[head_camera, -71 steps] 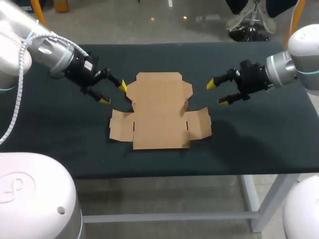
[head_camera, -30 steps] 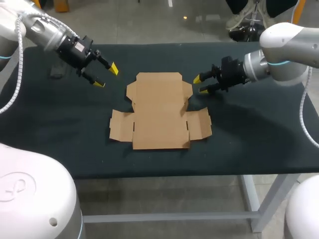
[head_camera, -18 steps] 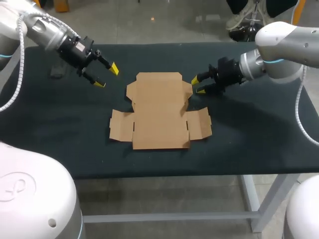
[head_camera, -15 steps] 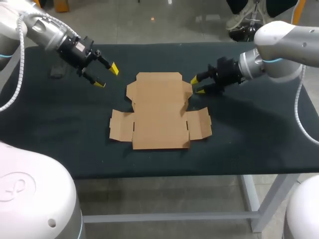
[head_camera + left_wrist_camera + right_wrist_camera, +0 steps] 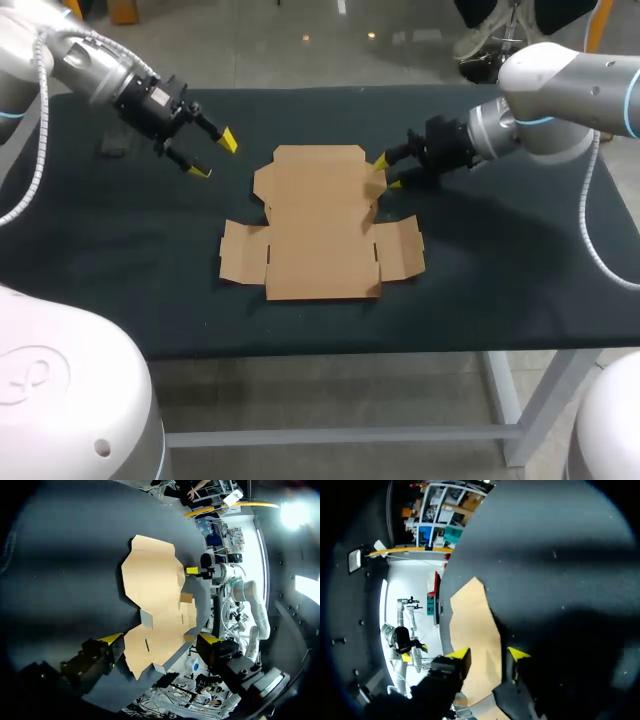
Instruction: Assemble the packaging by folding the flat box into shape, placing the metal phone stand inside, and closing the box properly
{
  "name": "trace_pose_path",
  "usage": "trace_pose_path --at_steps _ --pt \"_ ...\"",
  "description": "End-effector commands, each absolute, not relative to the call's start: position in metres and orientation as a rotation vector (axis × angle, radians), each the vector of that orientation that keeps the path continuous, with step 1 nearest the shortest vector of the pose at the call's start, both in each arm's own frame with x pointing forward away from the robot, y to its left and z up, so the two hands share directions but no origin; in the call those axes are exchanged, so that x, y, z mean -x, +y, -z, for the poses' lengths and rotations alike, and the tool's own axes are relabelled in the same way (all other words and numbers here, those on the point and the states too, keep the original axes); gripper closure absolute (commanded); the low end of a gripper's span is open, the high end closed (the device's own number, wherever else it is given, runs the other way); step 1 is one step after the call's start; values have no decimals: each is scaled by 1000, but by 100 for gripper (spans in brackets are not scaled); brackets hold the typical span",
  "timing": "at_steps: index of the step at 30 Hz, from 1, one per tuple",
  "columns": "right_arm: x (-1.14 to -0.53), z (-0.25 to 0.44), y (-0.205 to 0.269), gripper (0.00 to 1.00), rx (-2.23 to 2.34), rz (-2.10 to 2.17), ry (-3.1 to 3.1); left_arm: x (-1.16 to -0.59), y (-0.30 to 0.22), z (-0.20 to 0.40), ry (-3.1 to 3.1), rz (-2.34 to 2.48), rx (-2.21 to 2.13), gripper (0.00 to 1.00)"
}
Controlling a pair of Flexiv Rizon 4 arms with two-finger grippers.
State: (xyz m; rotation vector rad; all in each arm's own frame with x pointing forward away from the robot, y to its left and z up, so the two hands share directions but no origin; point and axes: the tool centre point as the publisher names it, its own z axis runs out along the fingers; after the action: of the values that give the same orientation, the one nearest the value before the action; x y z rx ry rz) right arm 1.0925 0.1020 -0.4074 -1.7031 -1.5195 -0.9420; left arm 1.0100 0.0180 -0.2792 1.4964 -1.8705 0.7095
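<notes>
The right gripper (image 5: 386, 172) — fingers apart — sits at the upper-right flap edge of the flat cardboard box (image 5: 320, 225); the left gripper (image 5: 214, 155), also apart, hangs farther off, upper left.

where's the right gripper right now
In the head view the right gripper sits at the far right edge of the flat box, fingers open.
</notes>
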Motion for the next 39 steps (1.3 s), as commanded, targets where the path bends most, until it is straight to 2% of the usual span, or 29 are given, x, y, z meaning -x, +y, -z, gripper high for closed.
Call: trace_pose_path --at_steps 1,8,13,17,19,25,39 --pt "-1100 415 108 49 1665 928 -1519 -1009 21 279 -1868 -708 -1495 0" --pt "-1101 415 119 49 1640 955 -1517 -1006 23 280 -1866 -711 -1493 0" --pt "-1101 418 124 55 1622 992 -1510 -1005 25 281 -1863 -709 -1484 0" --pt "-1100 417 127 68 1605 1042 -1511 -1004 26 283 -1861 -701 -1478 0" --pt "-1098 414 127 80 1600 1068 -1517 -1004 27 283 -1860 -697 -1475 0" --pt "-1097 406 125 99 1593 1123 -1526 -1004 27 284 -1858 -687 -1457 0" --pt "-1091 381 121 100 1514 1281 -1537 -1006 27 289 -1956 -788 -1352 0"
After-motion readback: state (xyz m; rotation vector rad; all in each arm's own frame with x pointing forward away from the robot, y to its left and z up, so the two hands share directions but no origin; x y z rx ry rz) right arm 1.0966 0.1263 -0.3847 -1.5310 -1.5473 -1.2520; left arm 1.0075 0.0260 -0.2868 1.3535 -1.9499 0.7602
